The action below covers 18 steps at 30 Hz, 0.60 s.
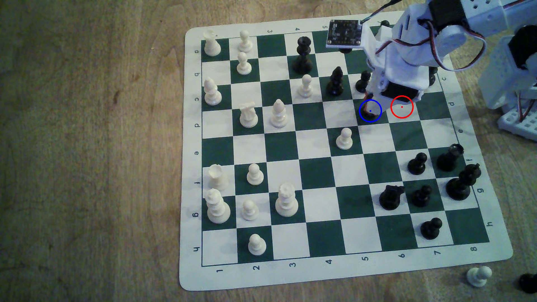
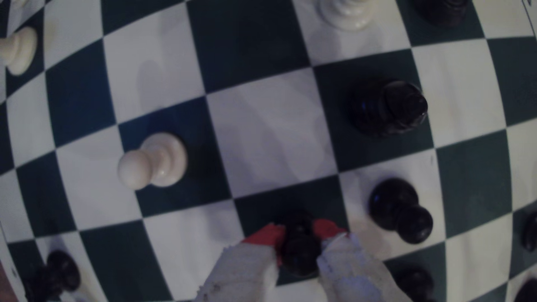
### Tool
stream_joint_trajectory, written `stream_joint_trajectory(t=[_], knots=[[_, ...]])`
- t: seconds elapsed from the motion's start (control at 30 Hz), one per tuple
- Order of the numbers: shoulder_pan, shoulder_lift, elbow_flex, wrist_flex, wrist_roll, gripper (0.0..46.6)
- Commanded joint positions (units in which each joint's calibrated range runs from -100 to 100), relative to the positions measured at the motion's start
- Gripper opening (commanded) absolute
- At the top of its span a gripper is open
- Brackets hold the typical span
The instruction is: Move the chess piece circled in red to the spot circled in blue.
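Observation:
A small black pawn (image 2: 299,249) stands upright on a dark green square in the wrist view. My gripper (image 2: 299,231) is shut on it, one red-tipped finger (image 2: 268,236) pressing each side of its neck. In the exterior view my gripper (image 1: 370,100) reaches down into the blue ring, the spot circled in blue (image 1: 364,116), and the pawn's dark base shows inside that ring. The red ring (image 1: 402,107) lies on the neighbouring white square, to the exterior view's right. No piece stands there, and the gripper body partly overhangs it.
Close by are a black pawn (image 1: 363,81), a black bishop (image 1: 335,81) and a white pawn (image 1: 344,138). More black pieces cluster at the board's lower right (image 1: 418,164). A white pawn (image 1: 479,276) and a black piece (image 1: 527,283) lie off the board. The arm's base (image 1: 517,87) is at the right.

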Motion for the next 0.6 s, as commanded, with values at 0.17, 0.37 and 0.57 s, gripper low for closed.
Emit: stream_joint_trajectory(t=[0.17,0.37,0.57], knots=[[0.19,-2.39,1.05,0.70,0.49,11.9],[0.74,-3.33,1.14,1.51,0.83,16.4],[0.82,-4.18,0.96,1.51,0.83,17.8]])
